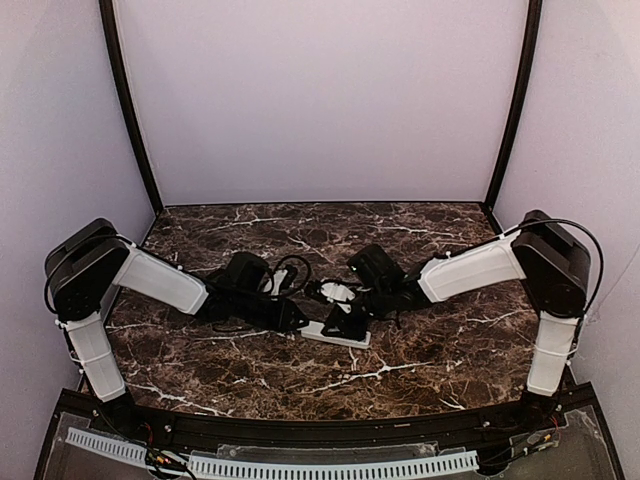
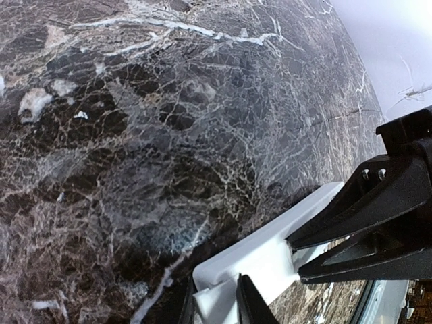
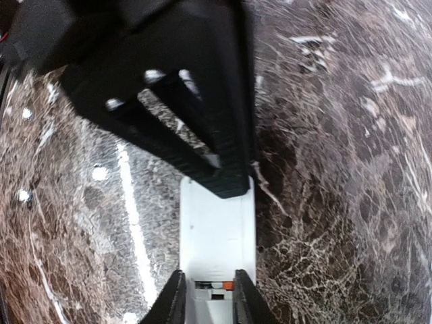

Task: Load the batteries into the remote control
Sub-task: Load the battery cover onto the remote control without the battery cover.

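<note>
left gripper (image 2: 216, 305) + right gripper (image 3: 209, 297) reach inward, low | both clamp remote control (image 3: 217, 229)

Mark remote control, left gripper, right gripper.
remote control (image 3: 216, 226): right wrist view, middle of white body.
left gripper (image 2: 213, 295): left wrist view, midway between fingertips.
right gripper (image 3: 209, 275): right wrist view, midway between fingertips.

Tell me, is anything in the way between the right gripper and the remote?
No, nothing visible is. The right gripper has its fingers on either side of the remote, and the left gripper holds its other end.
</note>
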Robot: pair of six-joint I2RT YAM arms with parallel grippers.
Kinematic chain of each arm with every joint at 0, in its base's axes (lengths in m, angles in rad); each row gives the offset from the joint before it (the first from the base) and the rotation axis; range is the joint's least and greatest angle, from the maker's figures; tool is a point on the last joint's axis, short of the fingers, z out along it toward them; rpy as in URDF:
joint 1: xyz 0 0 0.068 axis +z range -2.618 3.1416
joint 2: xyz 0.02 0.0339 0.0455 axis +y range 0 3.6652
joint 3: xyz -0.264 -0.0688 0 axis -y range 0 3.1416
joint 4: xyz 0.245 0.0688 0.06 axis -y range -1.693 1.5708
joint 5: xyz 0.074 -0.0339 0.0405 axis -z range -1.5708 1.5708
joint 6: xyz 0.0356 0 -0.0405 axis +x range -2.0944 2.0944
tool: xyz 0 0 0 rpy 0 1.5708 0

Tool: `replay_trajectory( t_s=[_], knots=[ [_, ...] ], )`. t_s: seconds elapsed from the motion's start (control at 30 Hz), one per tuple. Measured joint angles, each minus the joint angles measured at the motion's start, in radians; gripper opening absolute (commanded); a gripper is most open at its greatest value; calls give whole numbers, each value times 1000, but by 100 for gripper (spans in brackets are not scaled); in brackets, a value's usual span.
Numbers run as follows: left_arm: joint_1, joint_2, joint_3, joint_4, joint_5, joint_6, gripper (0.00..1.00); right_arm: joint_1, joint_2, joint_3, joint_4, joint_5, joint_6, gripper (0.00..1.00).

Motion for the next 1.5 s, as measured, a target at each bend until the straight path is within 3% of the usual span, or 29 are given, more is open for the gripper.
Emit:
replay_trajectory(
  t_s=[0.07, 0.13, 0.43, 0.67, 0.83, 1.5],
  knots=[
    [0, 0, 0, 0, 0, 0, 21, 6, -8, -2, -9, -3, 3, 41],
    [0, 0, 0, 0, 2, 1, 21, 12, -24, -7, -18, 2, 11, 42],
    [-9, 0, 11, -18, -5, 9, 20, 7, -125, -34, -28, 38, 19, 40],
    [-21, 1, 30, -47, -26, 18, 20, -13, -126, -100, -27, 52, 23, 30],
    [-22, 2, 33, -52, -27, 21, 20, -13, -110, -96, 0, 60, 52, 38],
    [-29, 2, 40, -63, -44, 26, 23, -13, 15, 15, 30, 81, 98, 33]
  ],
)
